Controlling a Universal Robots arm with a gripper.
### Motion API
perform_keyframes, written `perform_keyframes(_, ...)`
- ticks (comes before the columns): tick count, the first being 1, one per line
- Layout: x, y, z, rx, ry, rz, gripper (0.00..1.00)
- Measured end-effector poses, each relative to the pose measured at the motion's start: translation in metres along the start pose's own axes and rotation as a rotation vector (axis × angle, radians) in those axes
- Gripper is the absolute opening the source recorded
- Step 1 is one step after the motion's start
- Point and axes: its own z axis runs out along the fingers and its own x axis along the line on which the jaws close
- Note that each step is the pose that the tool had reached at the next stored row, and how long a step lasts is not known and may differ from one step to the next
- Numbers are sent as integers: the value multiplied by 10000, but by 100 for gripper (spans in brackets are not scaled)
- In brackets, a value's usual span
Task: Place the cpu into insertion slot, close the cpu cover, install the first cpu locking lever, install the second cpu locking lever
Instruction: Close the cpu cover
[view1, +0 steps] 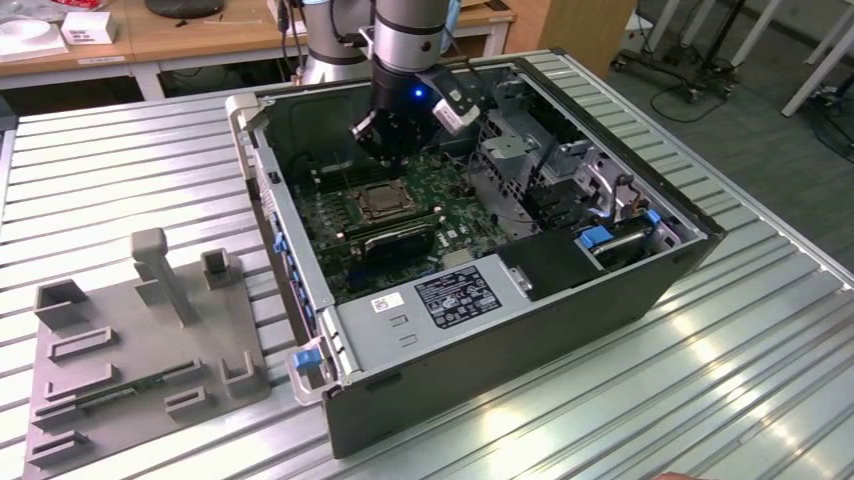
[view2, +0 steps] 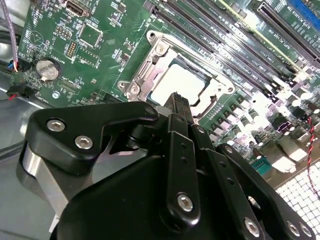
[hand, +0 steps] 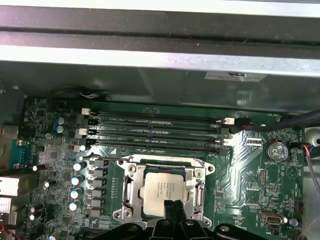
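Observation:
The cpu (hand: 159, 192), a small square chip with a silvery top, lies flat in the insertion slot (hand: 165, 161) on the green motherboard (view1: 447, 185). The cpu cover (hand: 131, 192), a thin metal frame, lies down around the chip, whose top shows through the cut-out. In the second wrist view the cpu (view2: 175, 82) and cover (view2: 142, 80) sit just beyond my fingertips. My gripper (view1: 387, 155) hangs inside the computer case a little above the socket (view1: 378, 203), toward the case's far wall. Its fingers (hand: 172, 212) are shut together and hold nothing. I can make out the locking levers.
The open computer case (view1: 274, 215) walls in the board on all sides. A metal drive cage (view1: 514, 150) rises on the exterior view's right. Long black memory slots (hand: 155, 130) run beside the socket. A grey fixture plate (view1: 134, 350) lies on the slatted table (view1: 667, 400).

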Motion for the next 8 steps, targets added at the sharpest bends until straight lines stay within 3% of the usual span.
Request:
perform_keyframes(5, 0, 0, 0, 3, 1, -25, 11)
perform_keyframes(8, 0, 1, 3, 16, 13, -279, 11)
